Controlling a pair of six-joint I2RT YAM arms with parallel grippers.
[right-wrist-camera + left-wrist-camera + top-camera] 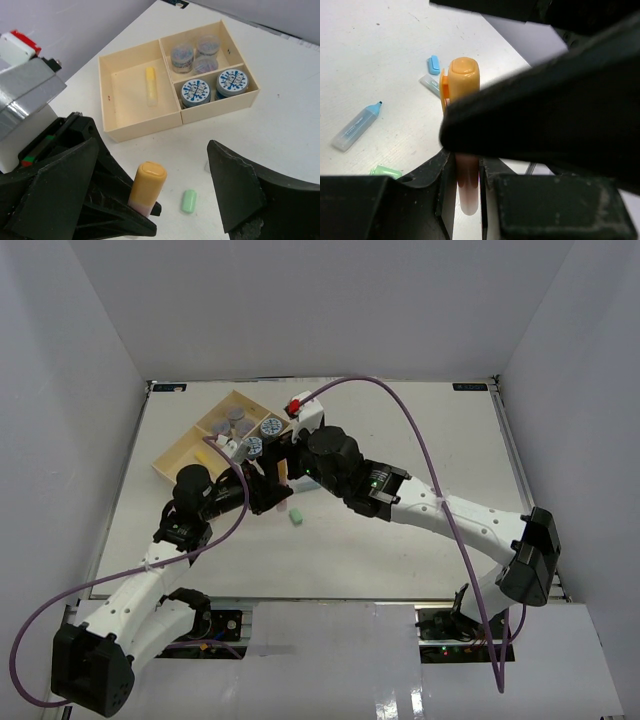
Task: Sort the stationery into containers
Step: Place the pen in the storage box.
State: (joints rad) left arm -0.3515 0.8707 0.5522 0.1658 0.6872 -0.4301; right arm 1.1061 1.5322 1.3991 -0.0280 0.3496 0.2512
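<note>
One orange-capped marker (464, 85) is the item being handled. It looks like a light, rigid plastic stick with a smooth, rounded barrel, so I judge it apt to slip or swivel if pinched near an end. The safest hold is across the middle of the barrel, below the cap, since a cap might pull off.

On the left, the left arm reaches forward from its base, bent at the elbow, with its wrist raised well over the counter (400, 410) just in front of the tray (142, 129). The left claw (465, 175) is clamped tight on the marker's pale lower barrel and holds it roughly upright, cap end up. Loose on the counter near it lie a blue marker (356, 126), a blue cap (434, 65) and a green cap (189, 201).

On the right, the right arm sweeps in from its base across the counter, its wrist over the same spot. The right claw (152, 150) is spread wide and empty, one finger on either side of the held marker and clear of it.

The tray's long section holds a yellow stick (151, 86). One small section holds three clear, greyish tubs, and the other holds two tubs with blue-and-white lids (215, 87).
</note>
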